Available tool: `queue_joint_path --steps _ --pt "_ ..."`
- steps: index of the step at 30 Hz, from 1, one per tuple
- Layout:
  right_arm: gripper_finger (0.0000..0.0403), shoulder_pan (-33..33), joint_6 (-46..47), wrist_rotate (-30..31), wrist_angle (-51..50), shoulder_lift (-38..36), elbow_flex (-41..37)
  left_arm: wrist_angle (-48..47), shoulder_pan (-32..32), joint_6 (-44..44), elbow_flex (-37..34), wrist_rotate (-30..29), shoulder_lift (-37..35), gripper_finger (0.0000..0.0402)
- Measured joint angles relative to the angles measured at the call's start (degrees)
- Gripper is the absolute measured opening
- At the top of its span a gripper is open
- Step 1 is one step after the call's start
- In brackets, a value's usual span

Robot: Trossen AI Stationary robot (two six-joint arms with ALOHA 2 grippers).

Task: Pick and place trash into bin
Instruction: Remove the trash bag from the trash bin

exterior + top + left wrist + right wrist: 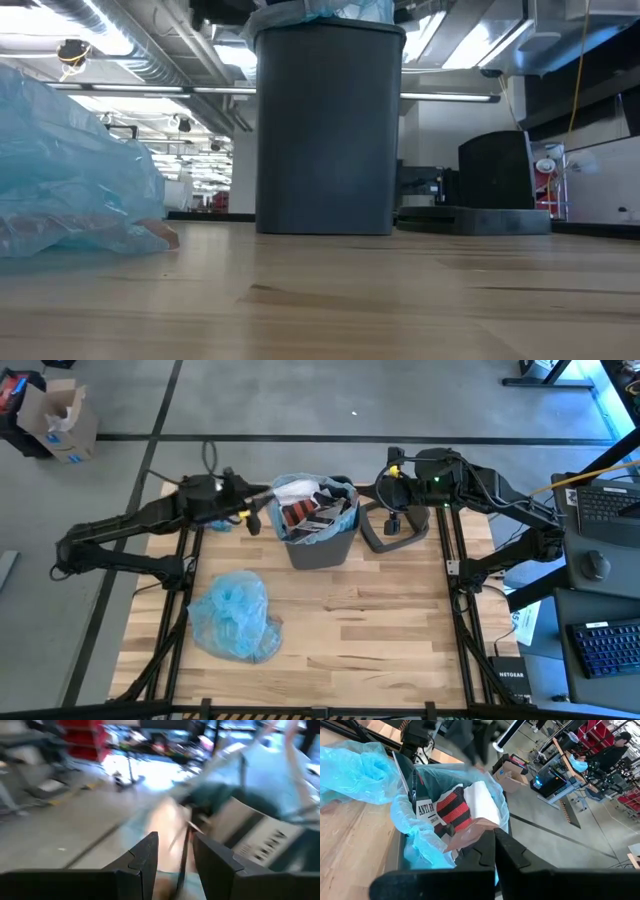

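The dark grey bin (320, 548) with its light blue liner (402, 817) stands at the table's far middle. Trash lies inside it: a red-black-white packet (454, 809), white paper (482, 800) and brown paper (470, 832). My left gripper (175, 840) hovers at the bin's left rim (258, 510), fingers apart. A thin dark stick (184, 855) runs through the gap. In the right wrist view the stick (405, 777) slants over the bin's rim. My right gripper (495, 837) is shut on a thin edge of the brown paper, raised beside the bin's right side. My left gripper has the thin dark stick (186, 840) in the gap between its fingers, nearer one finger (210, 855) than the other. The picture is blurred, and I cannot tell whether either finger touches it.
A crumpled light blue plastic bag (235, 615) lies on the wooden table near the left front, and it also fills the left of the low view (70, 170). The grey lid (395, 535) lies right of the bin. Bare wood spreads in front of the bin.
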Motion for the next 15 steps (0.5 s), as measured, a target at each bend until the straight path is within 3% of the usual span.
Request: queue_joint_path --steps 3,8,11,15 --pt "0.0 0.0 -0.2 0.0 0.2 0.0 0.0 -0.34 -0.28 -0.11 0.01 4.46 2.22 0.0117" --pt "0.0 0.0 -0.2 0.0 0.07 0.0 0.0 -7.4 -0.83 0.16 5.37 4.8 3.27 0.0117" --pt "0.0 0.0 -0.2 0.0 0.04 0.0 0.0 -11.75 -0.79 0.08 10.27 4.03 3.21 0.0117" --pt "0.0 0.0 -0.2 0.0 0.0 0.0 0.0 -18.93 0.15 -2.45 15.73 -1.55 3.19 0.0117"
